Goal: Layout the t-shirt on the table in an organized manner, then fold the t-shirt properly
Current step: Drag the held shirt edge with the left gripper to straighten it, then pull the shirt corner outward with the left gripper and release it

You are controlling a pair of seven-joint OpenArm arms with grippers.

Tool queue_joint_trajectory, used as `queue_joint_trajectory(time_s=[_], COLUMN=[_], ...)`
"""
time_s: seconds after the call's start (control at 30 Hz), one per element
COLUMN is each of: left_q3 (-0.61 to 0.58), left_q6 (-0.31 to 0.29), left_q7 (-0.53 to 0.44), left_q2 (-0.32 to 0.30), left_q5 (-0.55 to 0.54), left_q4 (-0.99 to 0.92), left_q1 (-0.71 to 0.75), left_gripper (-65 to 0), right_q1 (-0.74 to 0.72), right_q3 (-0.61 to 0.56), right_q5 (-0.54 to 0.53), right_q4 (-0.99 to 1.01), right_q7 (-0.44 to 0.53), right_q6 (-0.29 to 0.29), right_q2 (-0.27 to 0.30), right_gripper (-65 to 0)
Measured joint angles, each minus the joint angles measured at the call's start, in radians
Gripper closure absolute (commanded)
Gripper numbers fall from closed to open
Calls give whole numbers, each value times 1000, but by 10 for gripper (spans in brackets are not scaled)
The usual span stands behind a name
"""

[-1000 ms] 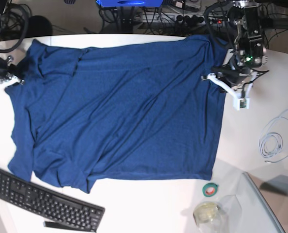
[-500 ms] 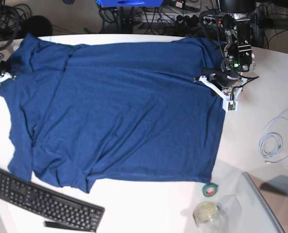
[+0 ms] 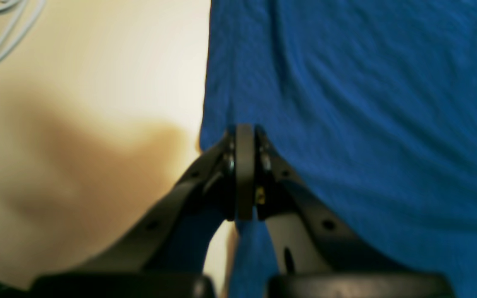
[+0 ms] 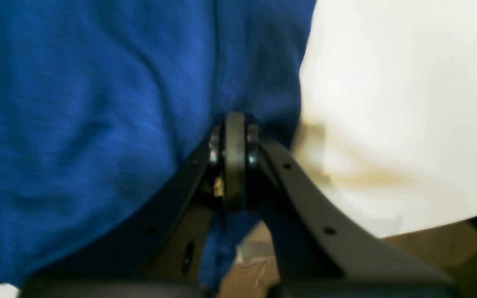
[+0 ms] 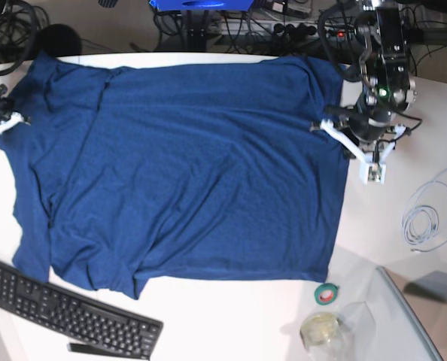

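Note:
The navy t-shirt (image 5: 186,173) lies spread wide over the white table (image 5: 246,320), with light diagonal wrinkles and a bunched lower-left corner. At the shirt's right edge, in the base view, my left gripper (image 5: 327,120) is shut on the fabric. The left wrist view shows its jaws (image 3: 244,132) pinching the hem of the t-shirt (image 3: 367,124) beside bare table (image 3: 97,82). My right gripper (image 5: 14,119) is shut on the shirt's upper-left edge. In the right wrist view its jaws (image 4: 235,120) clamp the t-shirt (image 4: 97,124) next to the table (image 4: 387,103).
A black keyboard (image 5: 69,316) lies at the front left, touching the shirt's lower corner. A green tape roll (image 5: 326,294), a clear jar (image 5: 321,329) and a glass panel (image 5: 412,316) sit front right. A coiled white cable (image 5: 427,218) lies on the right.
The shirt has been pulled taut sideways and its big folds have flattened. The arm on the base view's right has shifted slightly right again. Both grippers keep their grip.

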State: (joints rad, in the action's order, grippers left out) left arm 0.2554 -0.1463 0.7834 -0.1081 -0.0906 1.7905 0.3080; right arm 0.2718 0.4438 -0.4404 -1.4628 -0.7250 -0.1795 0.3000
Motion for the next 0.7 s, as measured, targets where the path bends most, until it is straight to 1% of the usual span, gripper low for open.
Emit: queue_joint_trajectory(time_s=[0.13,0.17,0.2,0.23,0.27,0.3,0.33,0.4,0.43,0.47,0.5,0.57,0.63,0.7], left_q3=[14,33,63,101,143,179,206,237,238,230,217,200,200,204], left_q6=[-3,-4,-5,-4,-9,-1,6,12,13,11,7,-27,-124,-163], left_q7=[0,-13,-52,-97,-120,-138,-158,-157,-158,-162,-164,-167,-173,-171], left_q2=[5,13,27,40,48,48,45,34,29,22,15,16,21,27], left_q5=[-3,-8,-24,-66,-117,-156,-194,-251,-263,-294,-307,-319,-327,-322], left_q4=[39,31,16,-1,-15,-25,-32,-47,-48,-50,-51,-63,-106,-175], left_q1=[111,130,142,154,164,179,194,225,239,252,262,274,279,276], left_gripper=[0,0,0,0,0,0,-81,-290,-360,-410,-438,-446,-446,-446], right_q1=[19,21,23,23,23,22,22,23,23,23,23,23,23,23], right_q3=[-3,-4,-4,-5,-5,-5,-6,-5,-6,-6,-6,-6,-6,-7], right_q5=[-2,0,0,0,5,3,1,1,3,3,3,3,3,3], right_q4=[-87,-91,-95,-96,-96,-96,-96,-96,-95,-95,-95,-95,-95,-95], right_q7=[-1,-2,-3,-3,-3,-4,-1,-3,-4,-4,-4,-3,-5,-4], right_q6=[-6,-6,-6,-6,-6,-6,-6,-6,-6,-6,-6,-6,-6,-6], right_q2=[-33,-37,-38,-37,-35,-35,-35,-35,-35,-35,-35,-34,-35,-35], right_gripper=[-2,-2,-2,-2,-2,-2,-2,-2,-2,-2,-2,-2,-2,-2])
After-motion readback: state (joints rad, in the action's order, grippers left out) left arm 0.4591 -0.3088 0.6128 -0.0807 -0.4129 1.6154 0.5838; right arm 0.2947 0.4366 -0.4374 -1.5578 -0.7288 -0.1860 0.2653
